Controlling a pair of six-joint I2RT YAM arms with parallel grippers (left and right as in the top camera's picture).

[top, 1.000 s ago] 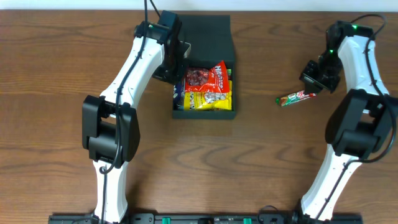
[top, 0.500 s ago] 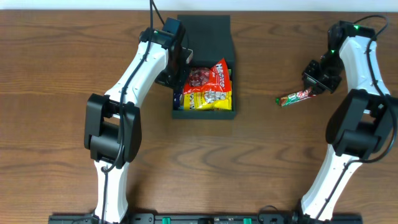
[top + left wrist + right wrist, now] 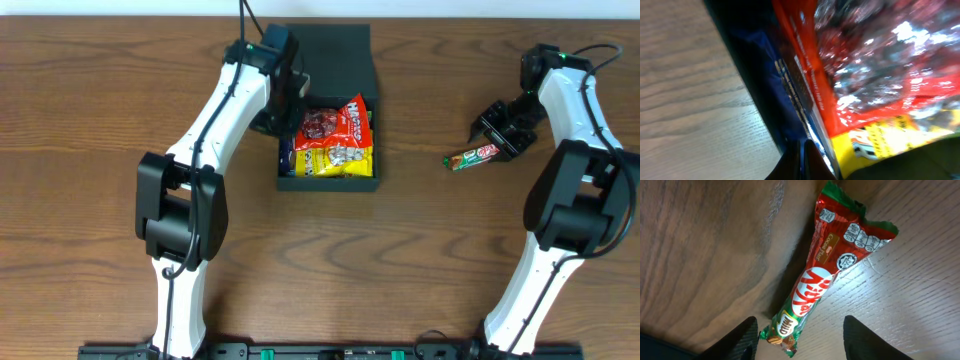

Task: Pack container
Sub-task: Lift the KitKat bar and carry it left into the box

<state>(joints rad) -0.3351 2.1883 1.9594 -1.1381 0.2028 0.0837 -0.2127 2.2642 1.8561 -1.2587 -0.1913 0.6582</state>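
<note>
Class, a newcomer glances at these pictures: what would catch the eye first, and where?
The bright red-and-yellow snack packets stand out first, packed in the dark container at the far middle of the table. Next, the red-and-green wafer bar lies alone on the wood to the right, the right gripper open over it.

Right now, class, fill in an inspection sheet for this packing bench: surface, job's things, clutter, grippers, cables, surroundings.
Surface: brown wooden table.
Job's things: dark container, lid open, red-and-yellow snack packets inside; snack bar lying on the table, apart from it.
Clutter: nothing seen.
Grippers: left gripper at the container's left wall, state unclear; right gripper open over the bar.
Cables: black cable above the left arm.
Surroundings: pale strip beyond the far edge.
</note>
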